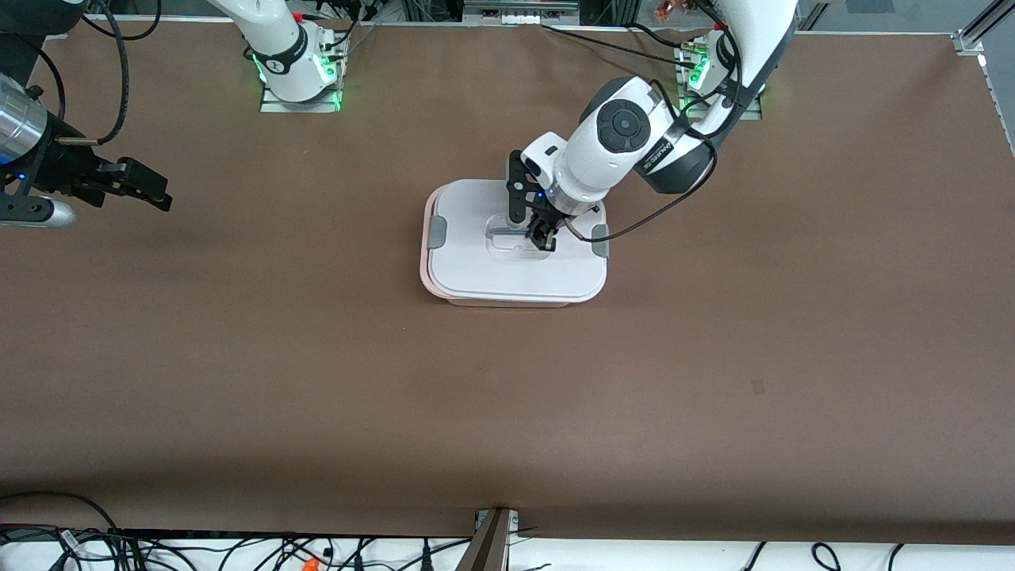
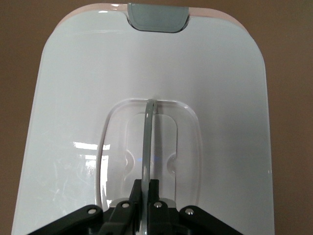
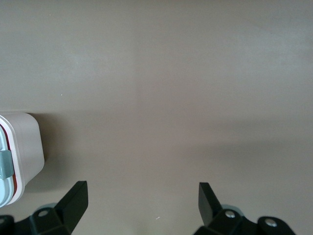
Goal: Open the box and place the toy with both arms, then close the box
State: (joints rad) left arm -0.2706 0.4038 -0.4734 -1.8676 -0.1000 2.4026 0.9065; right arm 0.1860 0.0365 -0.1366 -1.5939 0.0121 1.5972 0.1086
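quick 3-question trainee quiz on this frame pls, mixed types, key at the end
1. True or false: the lid sits on the box.
2. What is the left gripper shut on? A) a grey side clip B) the lid's clear handle C) nothing
3. Fill in: the right gripper hangs over bare table toward the right arm's end, its jaws ____.

Key: 1 true; 2 B; 3 open
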